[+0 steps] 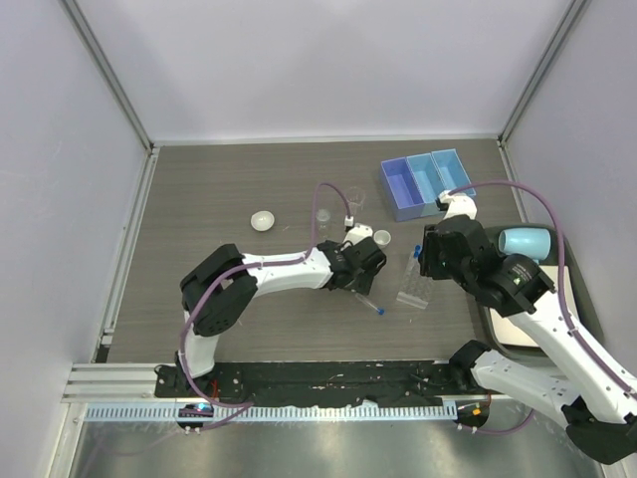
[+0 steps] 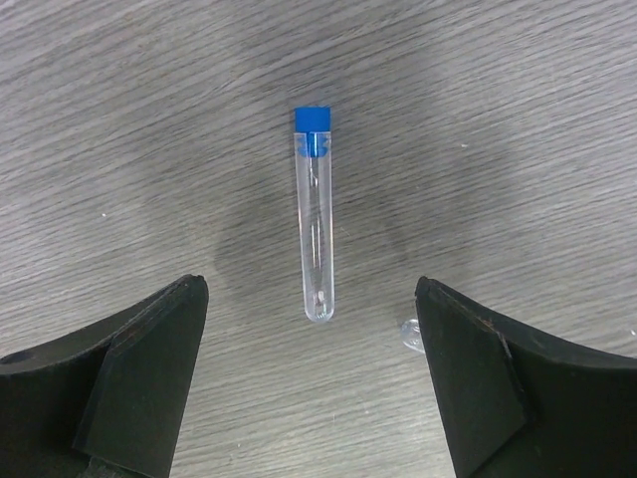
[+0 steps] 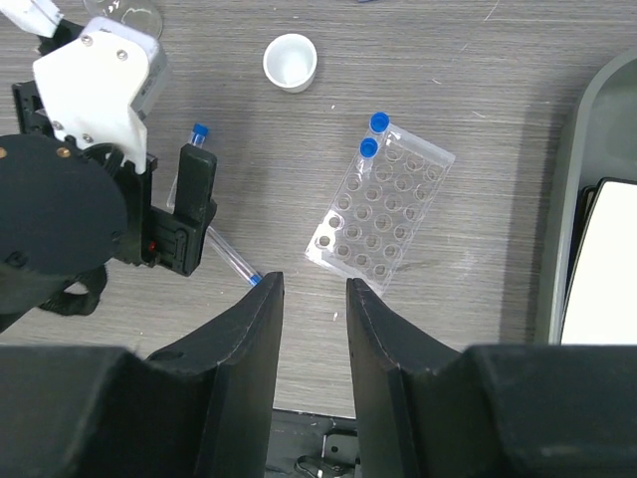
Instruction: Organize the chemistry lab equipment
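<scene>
A clear blue-capped tube (image 2: 315,214) lies flat on the wood table, cap pointing away. My left gripper (image 2: 311,299) hangs open over it, one finger on each side of its round end, neither touching. In the top view the left gripper (image 1: 364,281) sits just left of the clear tube rack (image 1: 416,284). A second tube (image 3: 231,263) lies next to it. The rack (image 3: 383,214) holds two capped tubes at its far corner. My right gripper (image 3: 311,289) hovers near the rack, jaws a little apart with nothing between them.
The blue three-compartment tray (image 1: 426,182) stands at the back right. Two white dishes (image 1: 263,220) (image 1: 382,238) and two tiny beakers (image 1: 323,214) (image 1: 355,199) are scattered mid-table. A pale blue mug (image 1: 525,242) and a dark green tray (image 3: 587,199) lie at the right.
</scene>
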Robot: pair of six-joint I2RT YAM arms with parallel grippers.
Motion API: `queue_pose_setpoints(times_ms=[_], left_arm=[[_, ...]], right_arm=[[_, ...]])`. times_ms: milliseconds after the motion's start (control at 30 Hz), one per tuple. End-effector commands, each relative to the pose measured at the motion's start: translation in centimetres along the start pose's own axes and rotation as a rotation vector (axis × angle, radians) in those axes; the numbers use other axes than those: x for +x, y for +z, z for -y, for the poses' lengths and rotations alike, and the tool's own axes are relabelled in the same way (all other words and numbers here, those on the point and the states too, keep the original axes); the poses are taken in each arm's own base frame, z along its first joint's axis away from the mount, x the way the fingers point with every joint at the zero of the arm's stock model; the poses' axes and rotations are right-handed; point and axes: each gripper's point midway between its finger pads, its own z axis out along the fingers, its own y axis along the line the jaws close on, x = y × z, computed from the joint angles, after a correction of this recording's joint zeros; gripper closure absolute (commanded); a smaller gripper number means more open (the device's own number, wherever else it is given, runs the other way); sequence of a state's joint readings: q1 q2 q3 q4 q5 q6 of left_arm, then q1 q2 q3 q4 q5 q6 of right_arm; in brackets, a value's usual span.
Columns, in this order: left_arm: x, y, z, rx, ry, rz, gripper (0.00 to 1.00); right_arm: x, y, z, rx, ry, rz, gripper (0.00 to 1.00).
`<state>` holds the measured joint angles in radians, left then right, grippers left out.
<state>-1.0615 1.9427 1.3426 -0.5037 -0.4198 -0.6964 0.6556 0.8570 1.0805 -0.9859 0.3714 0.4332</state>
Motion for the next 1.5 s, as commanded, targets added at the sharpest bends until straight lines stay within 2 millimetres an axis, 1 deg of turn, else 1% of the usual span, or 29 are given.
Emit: queue_pose_setpoints(times_ms=[0,167,233,267,333,367,633,667,700,933,967,1033,1067,1100,1167,1200,1233,1267,1300,1333,1367,1400,1433,1467], left_arm=[[-2.3,0.5,0.6,0.003,-0.039,0.063,0.14],[-1.5,1.2,-0.1,-0.021,-0.03,0.043,0.23],[-1.3,1.4,-0.3,-0.028,-0.026,0.037,0.29],[-1.0,1.5,-0.5,-0.033,-0.022,0.033,0.35],[-0.7,1.6,-0.7,-0.036,-0.019,0.027,0.41],[-0.5,1.7,-0.8,-0.038,-0.014,0.023,0.46],[0.4,1.7,-1.4,-0.037,-0.006,0.013,0.61],[0.6,1.7,-1.5,-0.039,-0.006,0.008,0.66],[0.8,1.7,-1.5,-0.038,-0.002,0.006,0.69],[1.8,1.4,-2.4,-0.036,0.009,-0.004,0.78],[1.8,1.1,-2.7,-0.038,0.008,-0.001,0.8],[1.8,0.6,-2.9,-0.029,0.01,0.003,0.82],[2.2,0.3,-3.0,-0.021,0.018,-0.005,0.83],[1.7,-0.6,-3.0,-0.001,0.015,0.008,0.83],[2.0,-1.5,-3.3,0.021,0.048,0.0,0.84],[1.5,-2.8,-3.0,0.061,0.048,0.01,0.85],[1.9,-3.2,-3.2,0.076,0.062,-0.002,0.85],[1.8,-3.9,-3.2,0.1,0.087,0.001,0.87],[2.1,-4.7,-2.8,0.147,0.097,-0.012,0.87],[1.9,-6.0,-2.8,0.186,0.104,-0.003,0.87],[2.0,-6.7,-2.6,0.222,0.131,-0.004,0.87],[2.2,-7.5,-2.3,0.262,0.147,-0.013,0.87],[2.5,-8.9,-1.9,0.326,0.153,-0.027,0.87],[2.9,-9.6,-1.6,0.362,0.16,-0.041,0.88]], right_arm=[[-0.3,-0.8,-0.2,-0.03,0.02,0.02,0.63],[-0.2,-0.9,-0.2,-0.031,0.021,0.018,0.63],[-0.1,-0.8,-0.3,-0.032,0.018,0.014,0.63],[-0.2,-0.8,-0.4,-0.036,0.021,0.017,0.64],[0.0,-0.6,-0.4,-0.032,0.018,0.01,0.64],[-0.1,-0.6,-0.4,-0.032,0.021,0.011,0.64],[-0.1,-0.6,-0.7,-0.041,0.034,0.008,0.64],[-0.1,-0.5,-0.8,-0.042,0.034,0.003,0.64],[0.0,-0.4,-0.9,-0.045,0.032,-0.002,0.65],[0.3,0.0,-1.4,-0.059,0.036,-0.021,0.66],[0.5,0.0,-1.4,-0.062,0.03,-0.027,0.66],[0.6,-0.1,-2.1,-0.098,0.029,-0.038,0.66],[0.7,-0.2,-2.3,-0.116,0.024,-0.044,0.66],[1.0,-0.2,-2.6,-0.136,0.018,-0.054,0.66],[1.6,-0.5,-3.6,-0.2,0.004,-0.083,0.66],[1.9,-0.7,-3.9,-0.223,0.001,-0.092,0.66],[2.3,-0.8,-4.1,-0.243,-0.005,-0.103,0.66],[2.9,-1.1,-4.8,-0.292,-0.011,-0.126,0.66],[3.1,-1.3,-5.2,-0.32,-0.013,-0.132,0.66],[3.6,-1.2,-5.4,-0.336,-0.017,-0.144,0.66],[4.3,-2.0,-6.5,-0.418,-0.016,-0.174,0.65],[4.6,-2.4,-7.1,-0.462,-0.018,-0.182,0.66],[5.4,-2.3,-7.3,-0.486,-0.02,-0.207,0.65],[5.8,-2.7,-7.6,-0.515,-0.02,-0.214,0.65]])
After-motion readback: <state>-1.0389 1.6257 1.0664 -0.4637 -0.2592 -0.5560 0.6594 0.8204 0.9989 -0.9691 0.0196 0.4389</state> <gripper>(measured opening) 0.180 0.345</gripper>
